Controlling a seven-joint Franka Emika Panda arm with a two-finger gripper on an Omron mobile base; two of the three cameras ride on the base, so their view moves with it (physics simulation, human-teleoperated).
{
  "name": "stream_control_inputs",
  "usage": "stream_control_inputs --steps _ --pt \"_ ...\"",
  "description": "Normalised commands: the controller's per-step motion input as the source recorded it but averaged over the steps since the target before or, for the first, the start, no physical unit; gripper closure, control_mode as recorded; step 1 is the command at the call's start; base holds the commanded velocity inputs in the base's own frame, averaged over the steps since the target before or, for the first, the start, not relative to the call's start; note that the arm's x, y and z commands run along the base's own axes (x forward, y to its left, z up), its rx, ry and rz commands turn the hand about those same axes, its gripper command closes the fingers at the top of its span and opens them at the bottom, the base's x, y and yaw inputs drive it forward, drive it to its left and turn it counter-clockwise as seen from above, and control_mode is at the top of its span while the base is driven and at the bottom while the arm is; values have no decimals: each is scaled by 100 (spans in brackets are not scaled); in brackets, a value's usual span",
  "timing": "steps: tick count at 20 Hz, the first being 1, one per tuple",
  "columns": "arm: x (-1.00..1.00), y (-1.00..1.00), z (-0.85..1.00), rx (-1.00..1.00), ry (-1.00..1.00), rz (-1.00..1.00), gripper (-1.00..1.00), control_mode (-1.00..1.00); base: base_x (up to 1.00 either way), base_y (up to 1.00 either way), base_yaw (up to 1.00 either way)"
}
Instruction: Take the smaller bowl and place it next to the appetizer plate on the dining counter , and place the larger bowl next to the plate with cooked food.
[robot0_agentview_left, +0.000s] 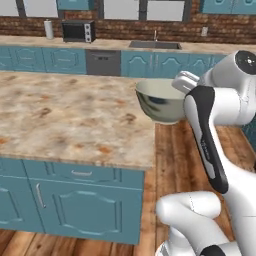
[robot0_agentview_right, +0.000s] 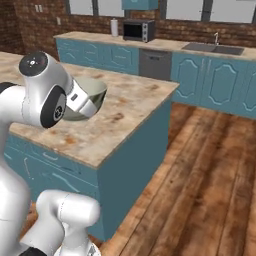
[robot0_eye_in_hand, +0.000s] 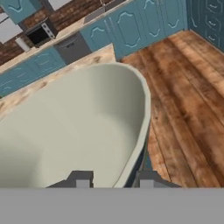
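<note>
While the gripper sits at the bottom of the hand view, its 2 dark fingertips straddle the rim of the larger bowl: one tip inside the wall, the other outside, jaws pinching the wall, only narrowly apart.

Bowl is off the surface, held in the air. In the left base view the larger bowl hangs at the right edge of the dining counter, near its back right corner, partly over the wood floor. Right base view puts it above the counter top near the arm. Mouth faces up, tilted a bit toward the counter side; round, so no real long axis, the rim plane roughly level.

Hidden: the arm's forearm covers the bowl's right side in the left base view, and the wrist covers its near half in the right base view. Fingertips are visible at the bottom of the hand view. Bowl's foot is visible in the left base view.
</note>
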Motion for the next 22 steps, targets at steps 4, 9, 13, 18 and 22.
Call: stream_control_inputs --steps 4,9,13,18,22 --pt "0 0 0 0 0 0 100 100 0 100 -1" --pt "0 0 0 0 0 0 100 100 3 100 -2" --pt "0 0 0 0 0 0 100 100 2 100 0" --pt "0 0 0 0 0 0 100 100 0 100 0" --pt "0 0 0 0 0 0 100 100 0 100 0"
